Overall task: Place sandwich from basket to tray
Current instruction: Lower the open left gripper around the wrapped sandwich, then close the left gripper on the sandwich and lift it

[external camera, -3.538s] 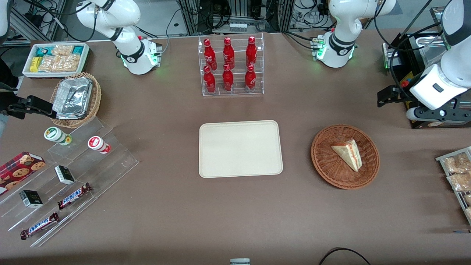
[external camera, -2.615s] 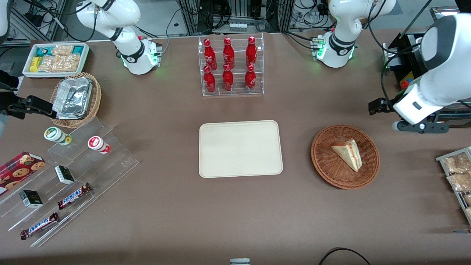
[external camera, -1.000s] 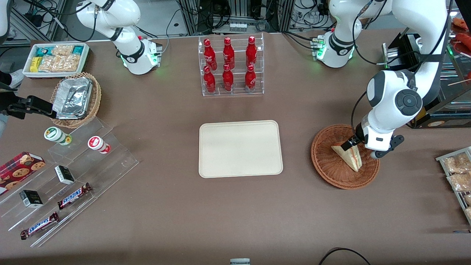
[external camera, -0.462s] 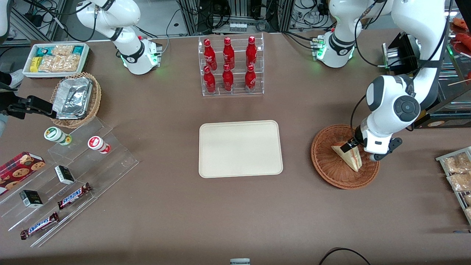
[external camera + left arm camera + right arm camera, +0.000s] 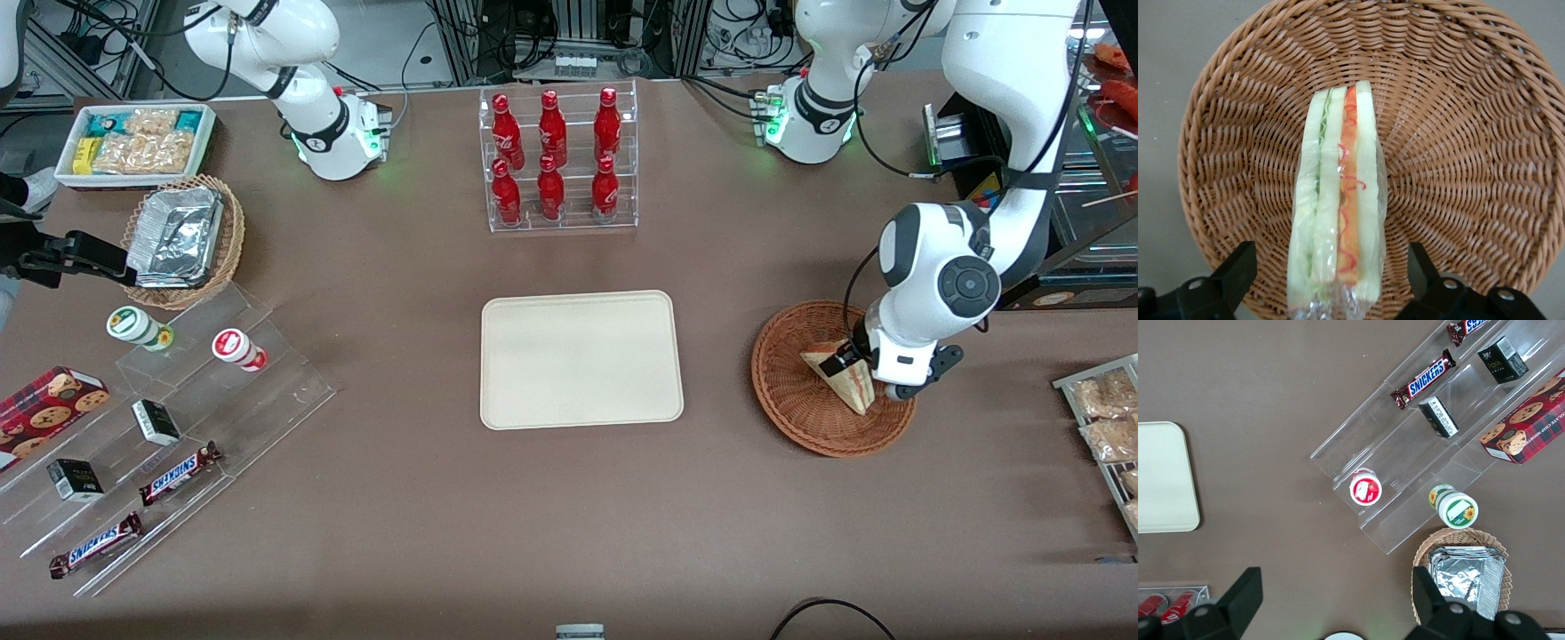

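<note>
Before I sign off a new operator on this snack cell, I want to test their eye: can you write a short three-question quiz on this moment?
1. True or false: the sandwich already lies on the tray.
2. Multiple choice: the gripper is (A) above the bottle rack, (B) over the basket with open fingers on either side of the sandwich, (C) resting on the tray.
3. Fill in: the sandwich's filling edge shows a red-orange stripe and the bread around it is ____.

Key: 1 false; it is in the basket. 2 B. 3 pale.
</note>
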{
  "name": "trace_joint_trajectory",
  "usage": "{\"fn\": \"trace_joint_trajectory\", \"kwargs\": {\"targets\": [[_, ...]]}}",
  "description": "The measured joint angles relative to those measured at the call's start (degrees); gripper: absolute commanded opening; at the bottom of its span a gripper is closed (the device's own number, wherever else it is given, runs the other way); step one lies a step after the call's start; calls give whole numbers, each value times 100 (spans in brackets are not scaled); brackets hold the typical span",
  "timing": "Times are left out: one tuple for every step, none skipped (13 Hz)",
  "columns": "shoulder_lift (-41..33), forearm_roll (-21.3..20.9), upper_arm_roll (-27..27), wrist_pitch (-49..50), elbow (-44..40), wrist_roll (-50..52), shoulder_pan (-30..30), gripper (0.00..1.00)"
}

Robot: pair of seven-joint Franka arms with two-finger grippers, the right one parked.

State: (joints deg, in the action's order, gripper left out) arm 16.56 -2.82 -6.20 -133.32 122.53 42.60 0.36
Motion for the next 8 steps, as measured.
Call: {"fn": "trace_joint_trajectory", "kwargs": {"targets": [[58, -4, 3, -29, -10, 95, 1, 100], [104, -5, 3, -57, -15, 150, 1, 95], [131, -5, 4, -68, -19, 178, 1, 69], [147, -6, 4, -68, -20, 192, 2, 32], [159, -5, 5, -68, -21, 231, 4, 2], [168, -5, 7, -68, -21, 294, 7, 0], [175, -5, 9, -66, -21, 338, 13, 0], [176, -5, 10, -58, -23, 349, 25, 0]]}}
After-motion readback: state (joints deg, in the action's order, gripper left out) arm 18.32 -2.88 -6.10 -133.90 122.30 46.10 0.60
